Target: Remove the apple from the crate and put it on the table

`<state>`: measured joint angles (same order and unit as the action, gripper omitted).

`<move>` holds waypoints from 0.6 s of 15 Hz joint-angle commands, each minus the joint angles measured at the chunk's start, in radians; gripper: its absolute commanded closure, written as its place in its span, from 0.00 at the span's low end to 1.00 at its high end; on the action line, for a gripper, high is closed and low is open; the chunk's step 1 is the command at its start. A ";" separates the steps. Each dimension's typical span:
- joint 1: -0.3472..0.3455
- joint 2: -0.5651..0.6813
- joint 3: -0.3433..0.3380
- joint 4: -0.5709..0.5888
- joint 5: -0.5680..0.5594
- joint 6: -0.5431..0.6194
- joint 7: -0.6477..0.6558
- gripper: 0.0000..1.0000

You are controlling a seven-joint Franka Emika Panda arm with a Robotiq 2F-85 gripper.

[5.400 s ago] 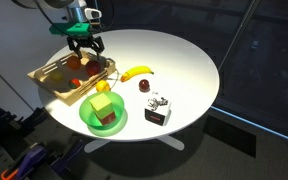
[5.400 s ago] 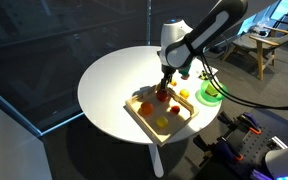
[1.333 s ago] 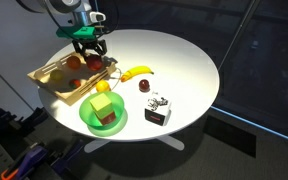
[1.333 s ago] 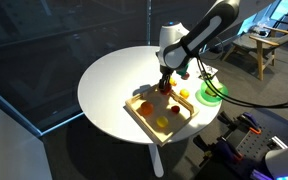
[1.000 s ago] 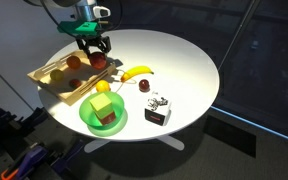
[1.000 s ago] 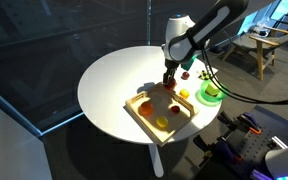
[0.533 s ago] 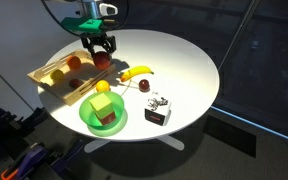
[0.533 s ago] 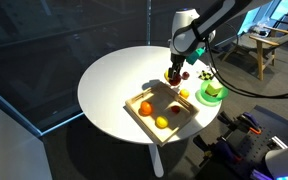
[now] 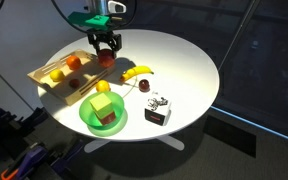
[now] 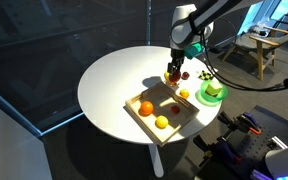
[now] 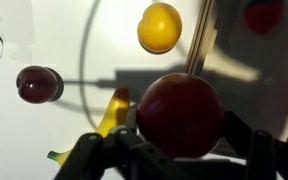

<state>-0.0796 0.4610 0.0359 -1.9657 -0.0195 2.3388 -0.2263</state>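
Observation:
My gripper [image 9: 106,52] is shut on the bright-red apple [image 9: 107,59] and holds it in the air just past the far corner of the light-wood crate [image 9: 46,72], close to the banana. In another exterior view the gripper [image 10: 172,68] and apple [image 10: 172,76] hang over the white table [image 10: 109,80] beyond the crate [image 10: 136,117]. In the wrist view the apple [image 11: 180,113] fills the space between my fingers [image 11: 180,150].
A banana [image 9: 136,72] and a dark-maroon fruit [image 9: 144,86] lie on the table near the apple. A green bowl [image 9: 88,121] holds a yellow piece and a brown block. A black-and-white object [image 9: 159,108] sits nearby. An orange [image 10: 145,107] and other fruit stay in the crate.
My gripper has lifted the apple out of the crate and carried it past the crate's edge toward the banana. The other fruit has not moved.

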 commanded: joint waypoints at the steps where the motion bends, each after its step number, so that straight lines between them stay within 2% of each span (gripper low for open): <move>1: -0.020 0.074 -0.003 0.118 0.040 -0.055 -0.015 0.41; 9: -0.015 0.215 -0.013 0.289 0.028 -0.045 0.003 0.41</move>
<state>-0.0990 0.6221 0.0249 -1.7615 0.0114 2.3159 -0.2263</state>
